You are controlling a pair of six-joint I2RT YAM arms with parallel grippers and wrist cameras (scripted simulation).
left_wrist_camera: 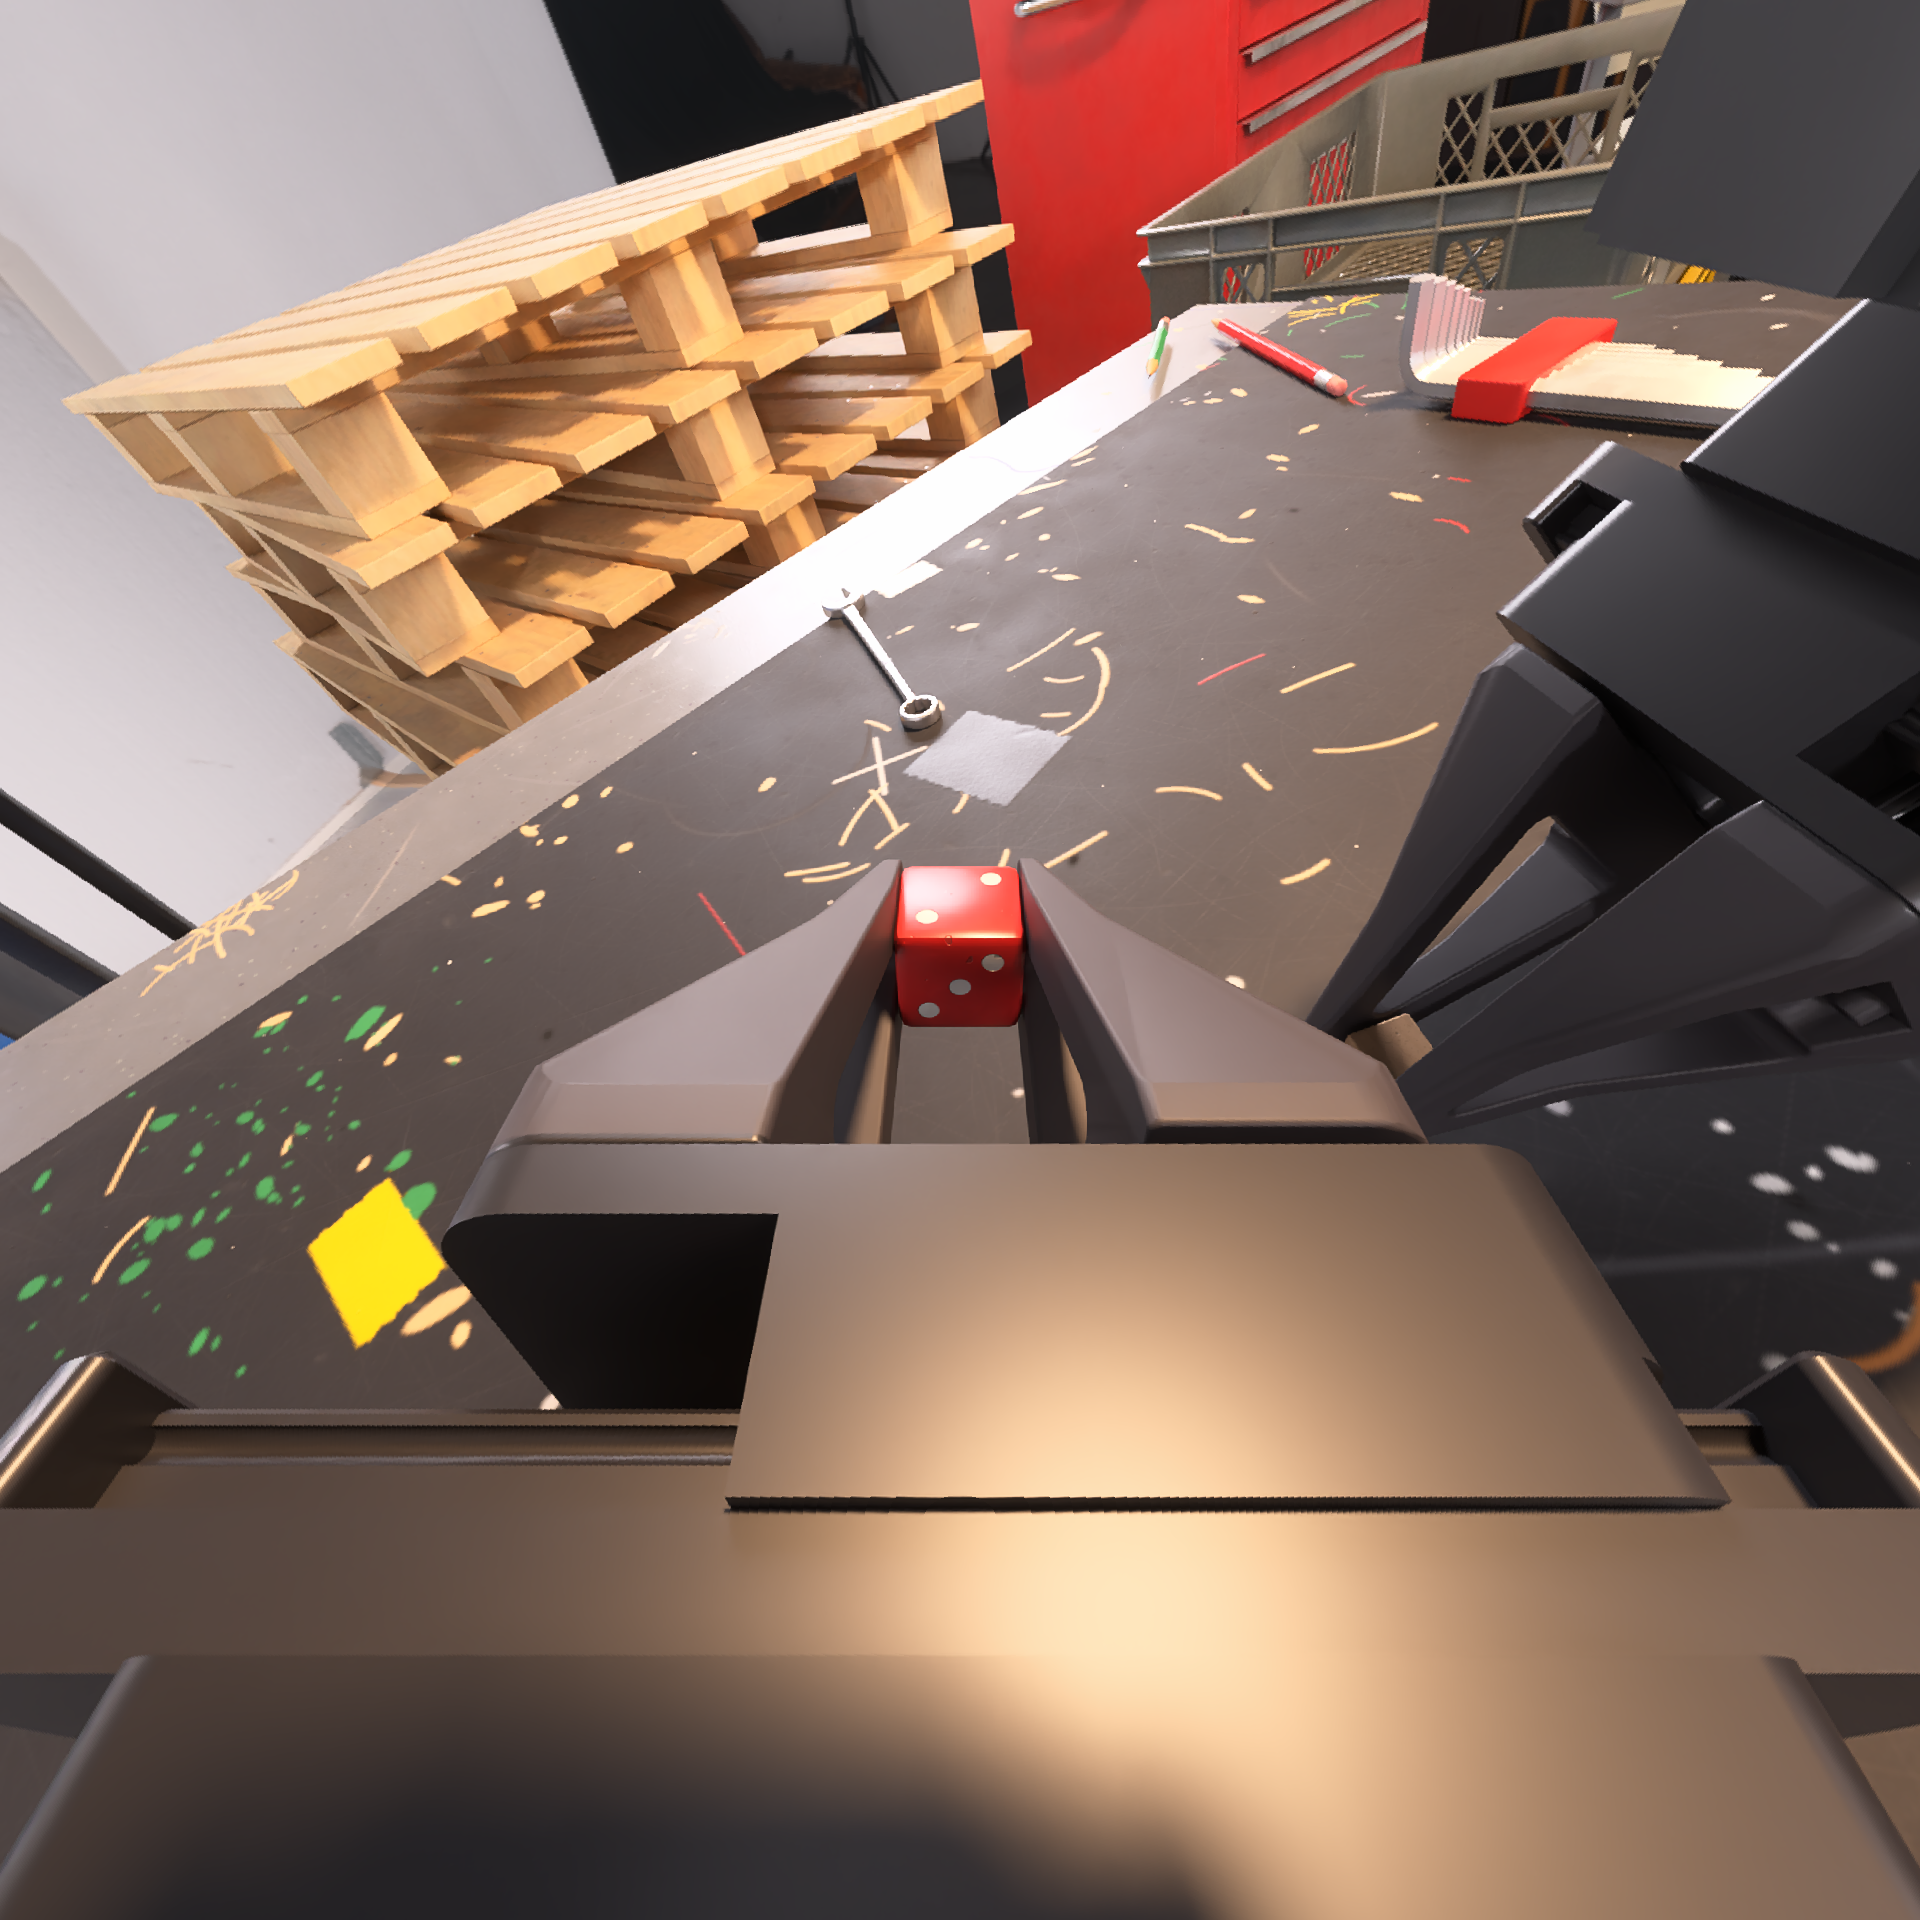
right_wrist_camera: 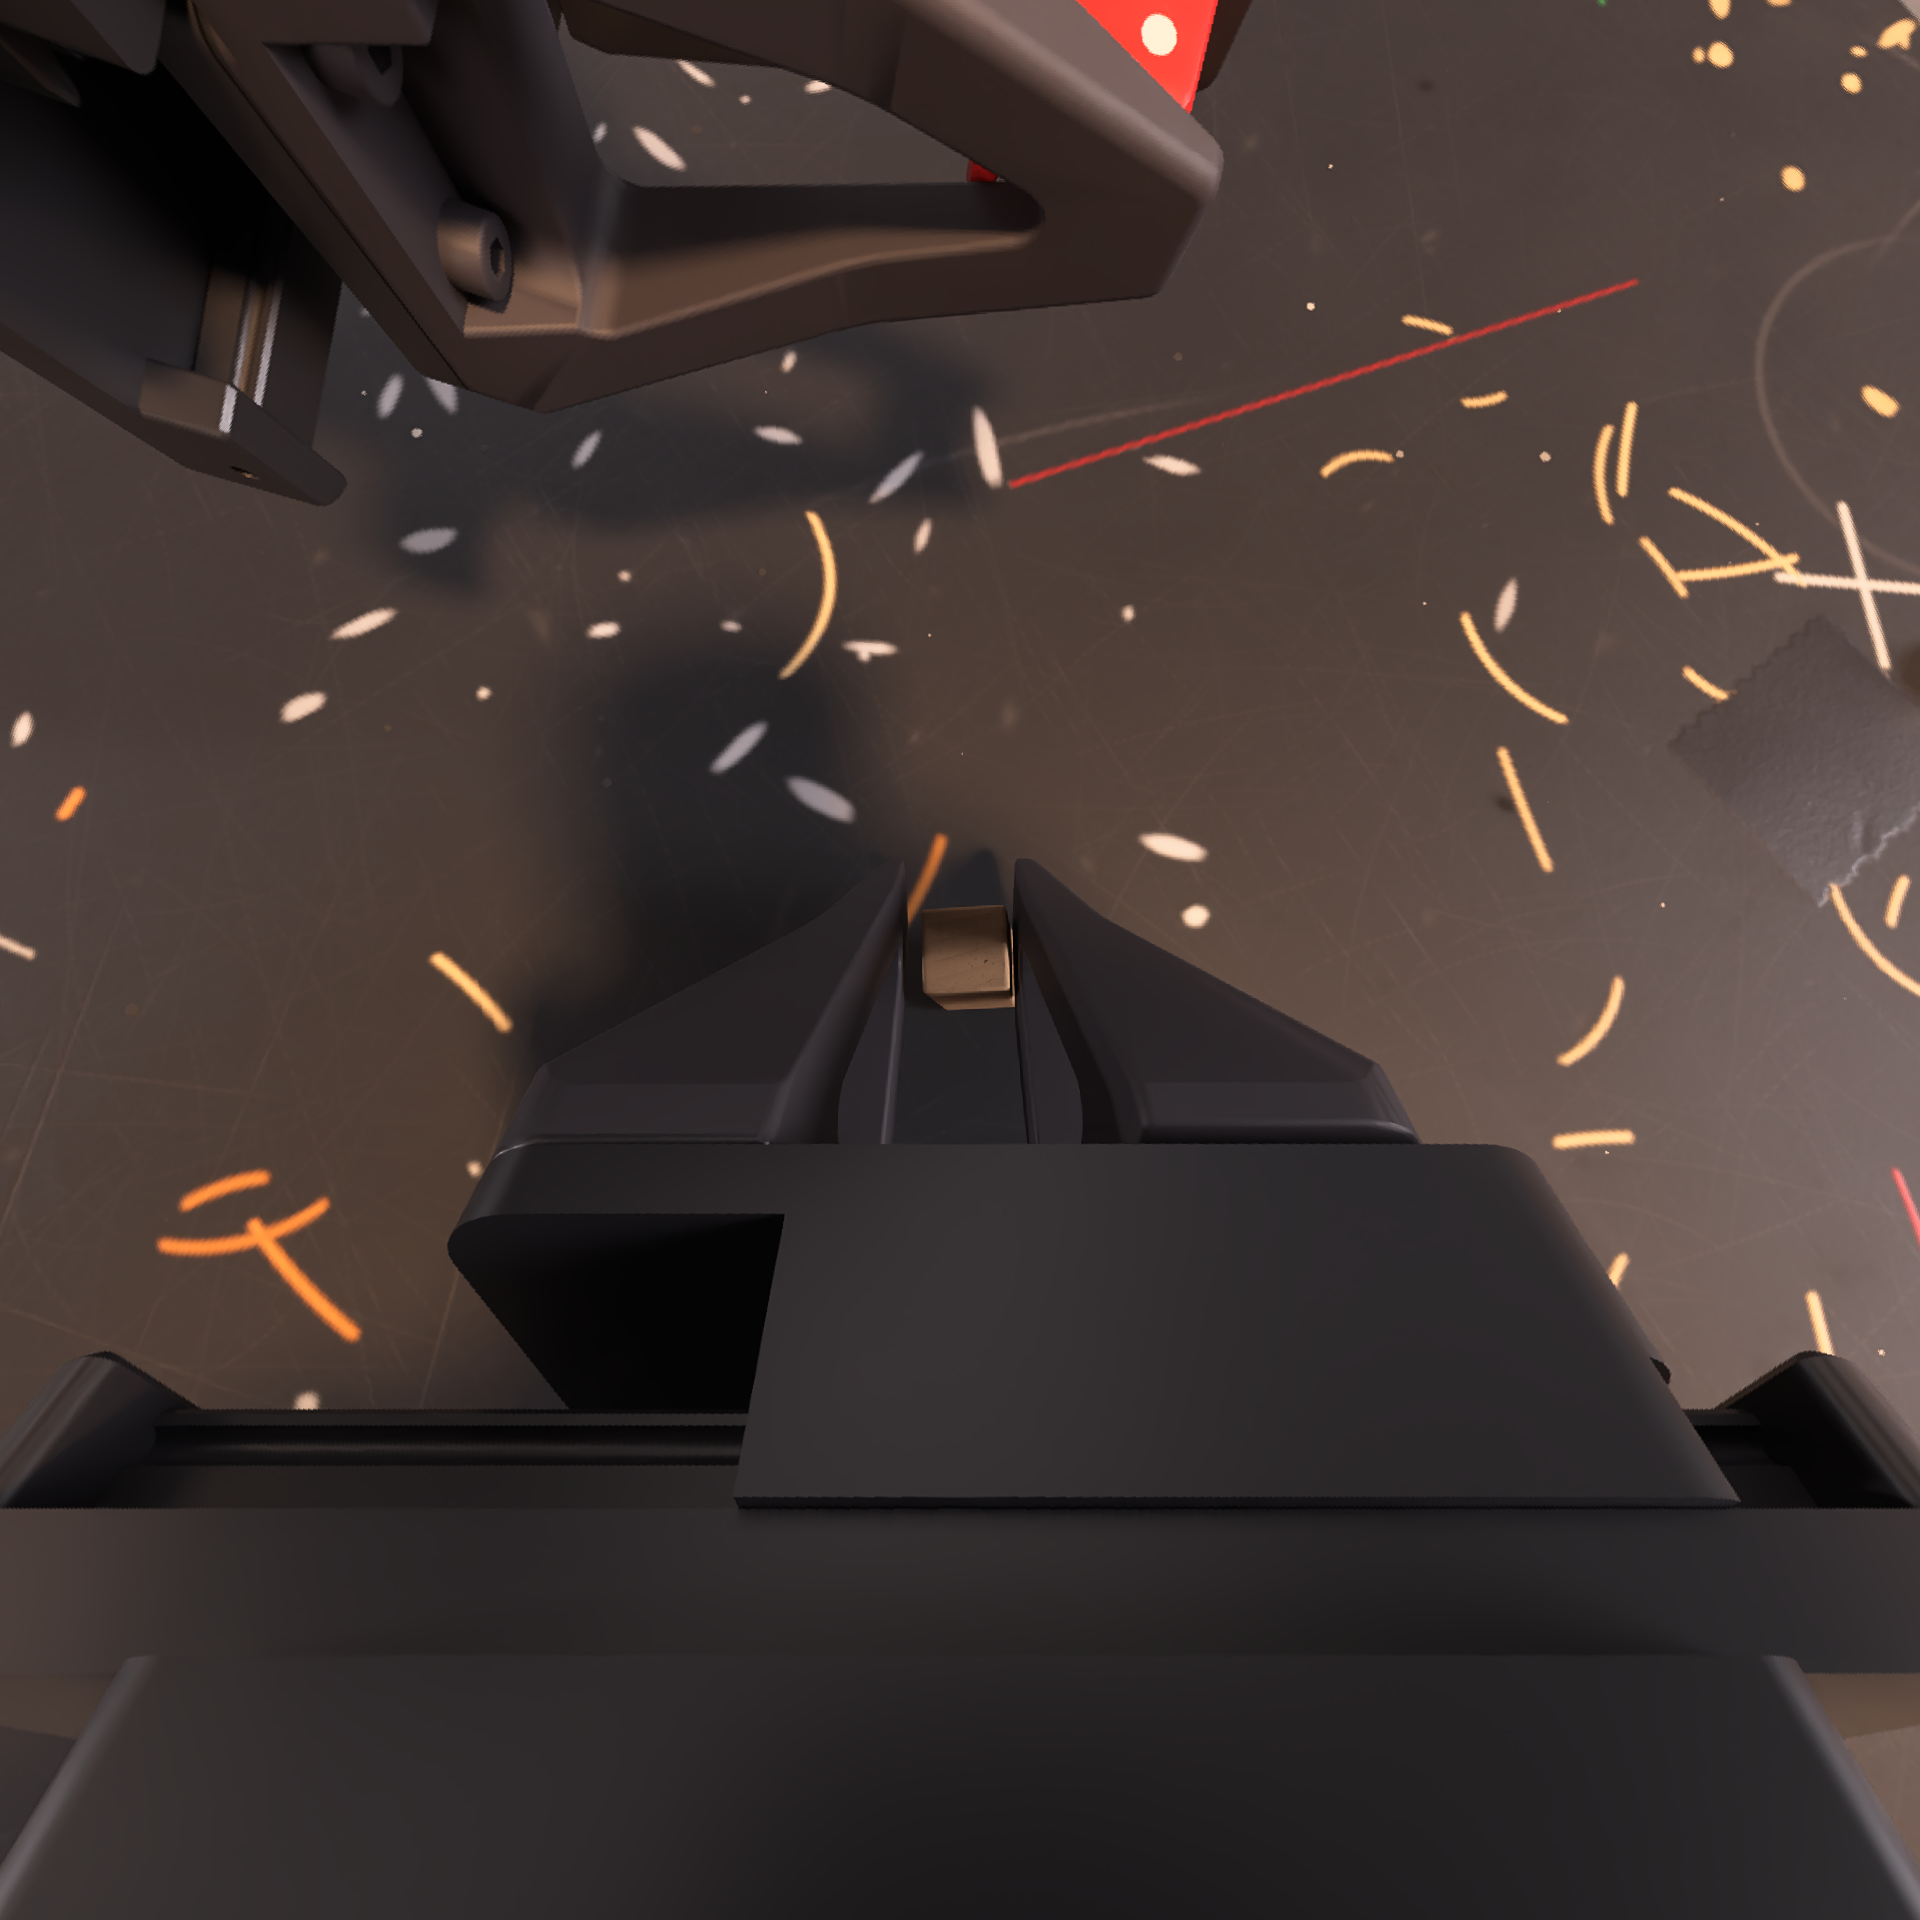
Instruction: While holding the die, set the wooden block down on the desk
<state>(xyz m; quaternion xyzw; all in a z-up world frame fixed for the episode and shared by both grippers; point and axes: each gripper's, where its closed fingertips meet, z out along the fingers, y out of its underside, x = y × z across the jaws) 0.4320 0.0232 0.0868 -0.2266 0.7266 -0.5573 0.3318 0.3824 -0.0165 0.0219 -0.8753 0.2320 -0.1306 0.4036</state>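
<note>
In the left wrist view my left gripper (left_wrist_camera: 958,935) is shut on a red die (left_wrist_camera: 958,940) with pale pips, held above the dark, paint-flecked desk (left_wrist_camera: 1195,623). In the right wrist view my right gripper (right_wrist_camera: 964,935) is slightly open around a small wooden block (right_wrist_camera: 966,956), pointing down at the desk (right_wrist_camera: 1247,675), with its shadow close under the tips. I cannot tell whether the block touches the desk. The left gripper and the die (right_wrist_camera: 1164,42) also show at the top left of the right wrist view. The right gripper (left_wrist_camera: 1382,1023) shows at the right of the left wrist view.
On the desk lie a wrench (left_wrist_camera: 888,665), a red pencil (left_wrist_camera: 1283,358), a green pencil (left_wrist_camera: 1158,343) and a hex key set in a red holder (left_wrist_camera: 1527,364). A grey crate (left_wrist_camera: 1403,197), stacked wooden pallets (left_wrist_camera: 582,416) and a red cabinet (left_wrist_camera: 1091,156) stand beyond the desk's edge.
</note>
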